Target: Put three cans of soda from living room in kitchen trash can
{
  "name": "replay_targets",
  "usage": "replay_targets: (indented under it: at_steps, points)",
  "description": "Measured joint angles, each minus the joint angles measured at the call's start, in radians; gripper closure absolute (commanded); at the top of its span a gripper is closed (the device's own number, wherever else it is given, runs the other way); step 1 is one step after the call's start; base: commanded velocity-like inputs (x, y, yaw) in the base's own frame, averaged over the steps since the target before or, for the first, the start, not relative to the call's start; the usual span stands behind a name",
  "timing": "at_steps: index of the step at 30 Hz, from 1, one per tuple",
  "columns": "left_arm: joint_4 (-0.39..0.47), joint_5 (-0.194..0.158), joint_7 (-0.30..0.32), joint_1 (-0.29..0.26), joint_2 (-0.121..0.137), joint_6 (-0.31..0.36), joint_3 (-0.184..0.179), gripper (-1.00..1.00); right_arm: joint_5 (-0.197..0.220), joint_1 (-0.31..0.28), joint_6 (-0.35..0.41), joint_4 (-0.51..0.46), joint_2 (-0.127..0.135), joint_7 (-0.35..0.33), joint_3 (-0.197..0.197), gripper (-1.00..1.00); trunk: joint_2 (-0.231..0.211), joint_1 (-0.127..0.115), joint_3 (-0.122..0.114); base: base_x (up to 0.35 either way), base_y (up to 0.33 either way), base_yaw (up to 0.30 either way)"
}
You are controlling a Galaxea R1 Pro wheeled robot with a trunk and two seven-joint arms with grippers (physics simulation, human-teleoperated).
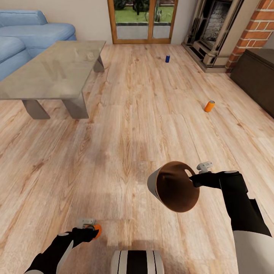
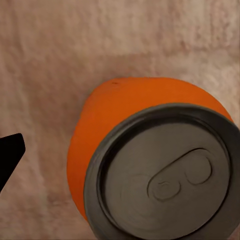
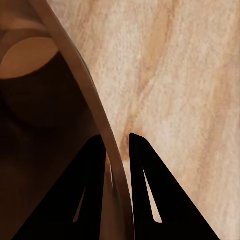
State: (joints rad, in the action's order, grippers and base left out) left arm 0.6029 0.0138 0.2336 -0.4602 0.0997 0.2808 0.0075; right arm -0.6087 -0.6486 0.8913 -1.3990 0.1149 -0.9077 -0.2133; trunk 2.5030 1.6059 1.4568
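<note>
Orange shows on 2 of the 3 soda cans: 1 orange can (image 1: pixel 97 230) sits in the left claw (image 1: pixel 91 228) low in the head view, and a second orange can (image 1: pixel 209 106) stands upright on the wood floor (image 1: pixel 133 125) well out to the right, near the dark cabinet (image 1: pixel 255 80). The third, a dark blue can (image 1: pixel 167 58), stands upright farther off, between the glass doors (image 1: pixel 142 21) and the brick fireplace (image 1: pixel 217 30).

In the left wrist view the held can (image 2: pixel 150 160) has its grey top and pull tab facing the camera; 1 black finger (image 2: pixel 9 155) shows at the edge and the other is hidden, so the grip itself cannot be judged from there. From the head view the claw looks closed around the can, though most of the can is covered.

There is 1 trash can (image 1: pixel 175 186), carried off the floor by the right claw (image 1: pixel 194 178), tipped so its coppery inside faces the camera. The right wrist view shows the 2 fingers (image 3: pixel 150 200) pinching the rim (image 3: pixel 85 90), 1 inside and 1 outside.

1 glass coffee surface (image 1: pixel 57 68) and 1 blue sofa (image 1: pixel 30 34), cut off by the frame, fill the left.
</note>
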Motion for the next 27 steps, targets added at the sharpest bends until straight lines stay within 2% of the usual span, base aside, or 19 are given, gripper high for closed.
replay_targets:
  at_steps: [5,6,18,27]
  points:
    - [0.000,0.000,0.000,0.000,0.000,0.000,0.000,-1.00,-0.002,0.000,-0.001,0.000,0.000,0.000,0.004,1.00,0.000,0.000,0.001,0.000,0.000,0.000]
    - [0.000,0.000,0.001,0.000,0.000,0.000,0.000,1.00,0.000,0.000,0.000,0.000,0.000,0.000,0.007,1.00,0.000,0.000,0.001,0.000,0.000,0.000]
    - [0.027,-0.001,0.001,0.002,0.000,0.000,-0.001,1.00,-0.002,0.000,0.000,0.000,0.000,0.001,0.022,1.00,0.000,0.000,0.001,0.000,0.000,0.000]
    - [0.018,0.001,0.002,0.000,0.000,0.016,0.008,1.00,0.000,0.000,0.000,0.000,-0.001,0.001,0.025,1.00,-0.002,-0.004,-0.034,0.000,0.000,0.000]
